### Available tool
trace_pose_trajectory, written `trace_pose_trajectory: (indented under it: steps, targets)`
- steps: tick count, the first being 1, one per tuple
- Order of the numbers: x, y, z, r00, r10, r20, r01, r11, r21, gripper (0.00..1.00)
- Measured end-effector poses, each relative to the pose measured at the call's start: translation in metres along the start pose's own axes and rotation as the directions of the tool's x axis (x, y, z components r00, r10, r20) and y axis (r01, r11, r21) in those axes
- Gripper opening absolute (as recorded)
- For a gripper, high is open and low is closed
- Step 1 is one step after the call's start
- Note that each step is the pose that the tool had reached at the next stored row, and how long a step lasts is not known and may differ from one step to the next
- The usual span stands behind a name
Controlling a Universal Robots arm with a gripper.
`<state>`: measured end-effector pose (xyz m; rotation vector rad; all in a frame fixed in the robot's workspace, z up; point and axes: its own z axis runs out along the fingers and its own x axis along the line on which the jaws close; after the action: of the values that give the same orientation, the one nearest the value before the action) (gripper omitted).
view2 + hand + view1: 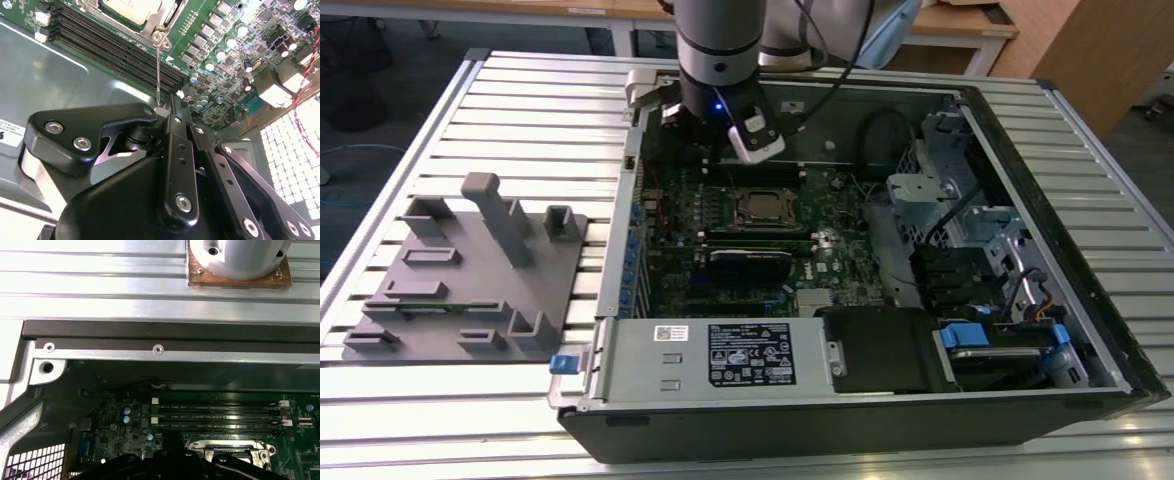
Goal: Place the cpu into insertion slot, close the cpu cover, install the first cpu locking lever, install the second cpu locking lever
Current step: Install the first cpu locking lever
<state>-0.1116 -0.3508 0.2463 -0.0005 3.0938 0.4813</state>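
Gripper point(169, 102), black bolted links, sits at the free end of a thin steel locking lever point(158, 70); can't tell whether it's gripping. Exterior view, left to right: grey moulded fixture plate point(467, 280); cpu point(758, 207), dull silver square, seated in the insertion slot point(734, 208) mid-board, shiny cpu cover point(150, 26) framing it; white printed label point(747, 355) on the near power supply.

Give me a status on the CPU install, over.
Gripper at free end of locking lever. Cpu seated, cpu cover down over it. Lever crosses the memory slots, nothing blocking.
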Motion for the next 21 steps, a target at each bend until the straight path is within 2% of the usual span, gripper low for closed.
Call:
trace_pose_trajectory:
  steps: [5, 17, 21]
  targets:
    - [-0.0066, 0.0000, 0.0002, 1.0000, 0.000, 0.0001, 0.000, 1.0000, -0.0001, 0.10]
    - [-0.0340, -0.0001, 0.0008, 1.0000, 0.003, 0.0012, -0.003, 1.0000, 0.0000, 0.10]
    - [-0.0354, -0.0002, 0.0008, 1.0000, 0.004, 0.0014, -0.004, 1.0000, 0.0001, 0.10]
